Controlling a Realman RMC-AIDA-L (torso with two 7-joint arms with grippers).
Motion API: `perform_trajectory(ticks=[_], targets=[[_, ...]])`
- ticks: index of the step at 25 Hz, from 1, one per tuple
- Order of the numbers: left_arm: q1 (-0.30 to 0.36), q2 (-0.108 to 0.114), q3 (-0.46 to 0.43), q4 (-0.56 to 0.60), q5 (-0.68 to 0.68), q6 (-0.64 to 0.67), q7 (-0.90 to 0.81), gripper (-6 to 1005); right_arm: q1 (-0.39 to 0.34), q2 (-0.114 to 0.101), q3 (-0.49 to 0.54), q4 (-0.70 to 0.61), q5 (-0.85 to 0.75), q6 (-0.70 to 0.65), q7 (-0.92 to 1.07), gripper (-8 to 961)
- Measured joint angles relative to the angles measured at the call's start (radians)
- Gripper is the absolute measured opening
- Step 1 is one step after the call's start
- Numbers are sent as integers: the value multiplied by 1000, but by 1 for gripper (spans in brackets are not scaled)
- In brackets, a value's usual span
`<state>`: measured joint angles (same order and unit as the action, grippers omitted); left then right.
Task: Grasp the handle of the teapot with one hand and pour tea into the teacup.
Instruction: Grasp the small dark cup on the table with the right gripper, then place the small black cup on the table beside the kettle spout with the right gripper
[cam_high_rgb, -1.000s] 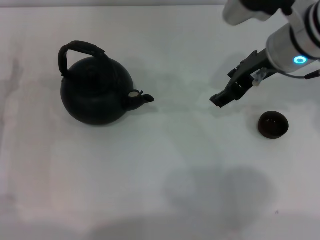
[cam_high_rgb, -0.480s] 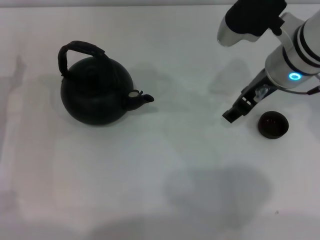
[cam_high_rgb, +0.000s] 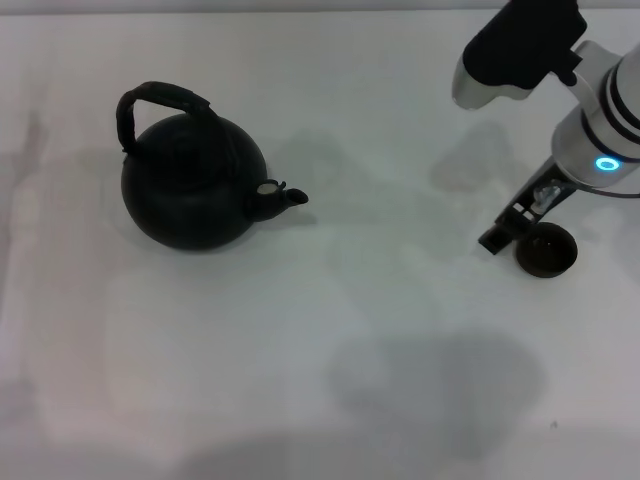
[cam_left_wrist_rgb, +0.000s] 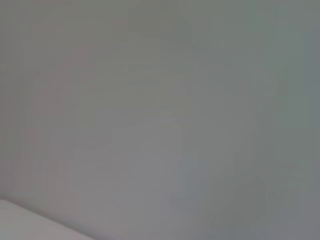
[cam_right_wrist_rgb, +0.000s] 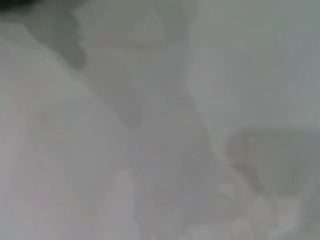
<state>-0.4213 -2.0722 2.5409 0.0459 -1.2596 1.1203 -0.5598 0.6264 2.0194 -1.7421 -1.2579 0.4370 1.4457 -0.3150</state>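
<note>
Teapot (cam_high_rgb: 192, 190) far left of right jaws (cam_high_rgb: 497, 240); jaw state unclear; teacup (cam_high_rgb: 546, 250) adjacent.

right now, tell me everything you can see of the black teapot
The large round matte black teapot stands upright on the white table, towards the robot's left. Its body is bulbous and dull, with no shine. A thick, dark, rough-looking arched bail handle rises over its top, leaning slightly to the left. A short stubby spout with a pale spot at its base points right, towards the far-off tiny dark teacup. Nothing touches the teapot; the right pincer is beside the teacup, well away.
</note>
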Motion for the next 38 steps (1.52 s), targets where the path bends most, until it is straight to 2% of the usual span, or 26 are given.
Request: perform_trajectory(ticks=[8, 31, 36, 38], targets=[[-10, 1, -1, 0, -1, -25, 0, 890, 9, 1, -2, 48, -17, 14, 1, 826], [-23, -2, -2, 3, -31, -25, -6, 890, -11, -1, 2, 41, -22, 99, 1, 818], [-22, -2, -2, 5, -31, -25, -6, 891, 13, 0, 1, -3, 1, 114, -10, 724], [-21, -2, -2, 6, -31, -25, -6, 891, 35, 2, -5, -36, 32, 113, -24, 725]])
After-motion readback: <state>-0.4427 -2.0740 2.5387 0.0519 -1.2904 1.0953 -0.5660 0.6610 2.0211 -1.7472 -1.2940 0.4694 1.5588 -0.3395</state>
